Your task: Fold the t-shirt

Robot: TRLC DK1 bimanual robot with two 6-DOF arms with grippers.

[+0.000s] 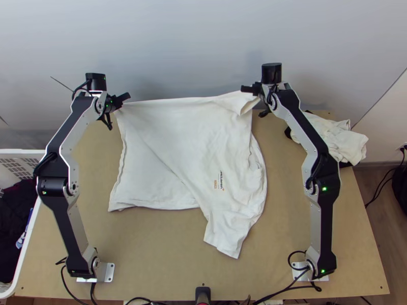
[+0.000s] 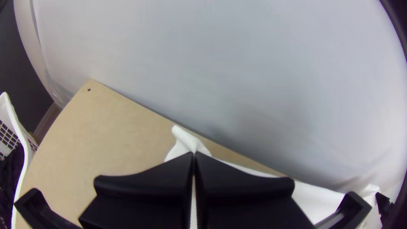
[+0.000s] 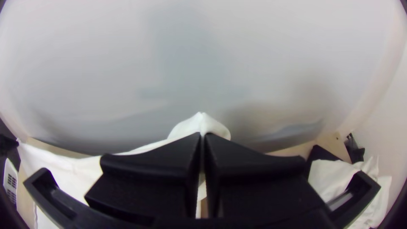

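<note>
White cotton t-shirt (image 1: 203, 152) with a small dark-and-orange print on it, lying on the light wooden table (image 1: 152, 259), middle of the far half, taking up most of the space between the two arms. Left gripper (image 1: 118, 105), black with wide flat fingers, at the shirt's far left corner: fingers pressed together on the cloth, a bit of white fabric poking out past the tips in its wrist view. Right gripper (image 1: 258, 99), same black type, at the far right corner of the shirt: also closed on cloth, small peak of fabric sticking out past the tips. Far edge of the shirt runs between the two grippers, nearly straight, with a loose flap turned over just beside the right one. Rest of the shirt drapes toward the near side, not flat: long diagonal crease from far left to near middle, straight-ish edge on the left, wrinkles on the right, a sleeve-like part pointing to the near side. Crumpled white cloth pile (image 1: 333, 134) with black bits at the table's far right, behind and beside the right arm. White plastic basket (image 1: 31, 239) at the left edge, dark clothes (image 1: 12, 223) inside. Pale grey wall (image 1: 183, 46) behind the table's far edge.
</note>
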